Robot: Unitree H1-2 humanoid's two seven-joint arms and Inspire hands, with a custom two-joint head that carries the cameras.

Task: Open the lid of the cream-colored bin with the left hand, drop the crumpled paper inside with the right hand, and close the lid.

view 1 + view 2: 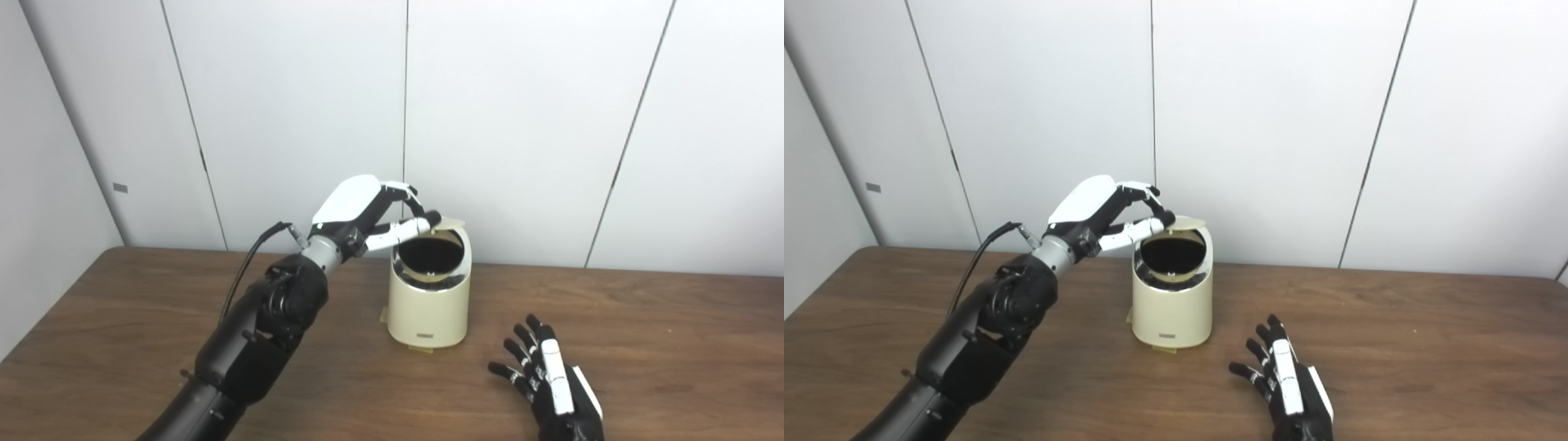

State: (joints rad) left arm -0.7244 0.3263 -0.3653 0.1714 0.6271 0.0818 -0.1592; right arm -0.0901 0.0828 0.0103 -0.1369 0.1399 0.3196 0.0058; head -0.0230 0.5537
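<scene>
We see the cream bin mid-counter, its lid pinched up by the left hand; the right hand hovers spread and empty nearby. The bin's small label is unreadable.

The bin stands on the table, left robot hand behind-left, right robot hand before-right.

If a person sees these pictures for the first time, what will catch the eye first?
First, the cream-colored bin near the middle of the wooden table, its mouth open and dark. The left robot hand reaches over from the left and pinches the raised lid at the bin's back rim. The right robot hand hovers open over the table in front, to the right, holding nothing; no crumpled paper is visible.
</scene>
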